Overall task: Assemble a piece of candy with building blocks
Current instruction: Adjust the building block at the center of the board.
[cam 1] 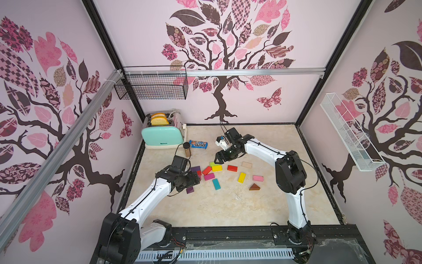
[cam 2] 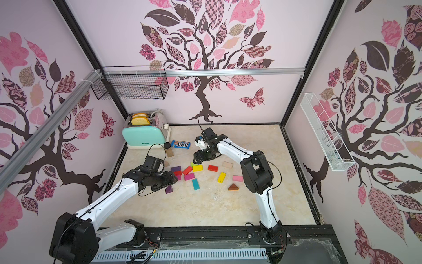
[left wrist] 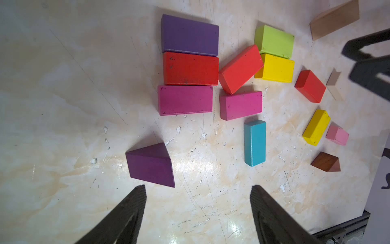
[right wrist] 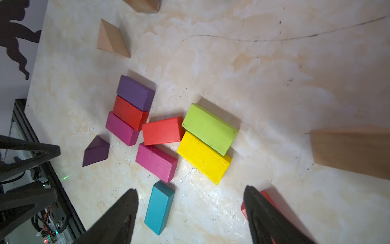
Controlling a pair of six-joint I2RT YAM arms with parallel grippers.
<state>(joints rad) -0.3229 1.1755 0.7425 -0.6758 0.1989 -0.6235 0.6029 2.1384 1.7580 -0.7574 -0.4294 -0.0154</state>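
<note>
The building blocks lie scattered mid-table in both top views. A purple (left wrist: 190, 34), a red (left wrist: 191, 68) and a magenta rectangle (left wrist: 185, 100) sit side by side in a row. A green block (right wrist: 210, 128) abuts a yellow one (right wrist: 203, 157). My left gripper (left wrist: 198, 190) hangs open and empty over bare table, one fingertip close to the purple triangle (left wrist: 150, 164). My right gripper (right wrist: 190, 192) is open above the table near the green block (cam 1: 213, 164). A teal block (right wrist: 159, 208) lies below, between its fingers. A red block (right wrist: 266, 196) is half hidden behind one finger.
A mint toaster (cam 1: 162, 137) stands at the back left. A blue M&M's packet (cam 1: 198, 144) and a small black-capped jar (cam 1: 187, 149) are beside it. A tan rectangle (cam 1: 246, 164), pink block (cam 1: 258, 178) and brown triangle (cam 1: 254, 187) lie right of the cluster.
</note>
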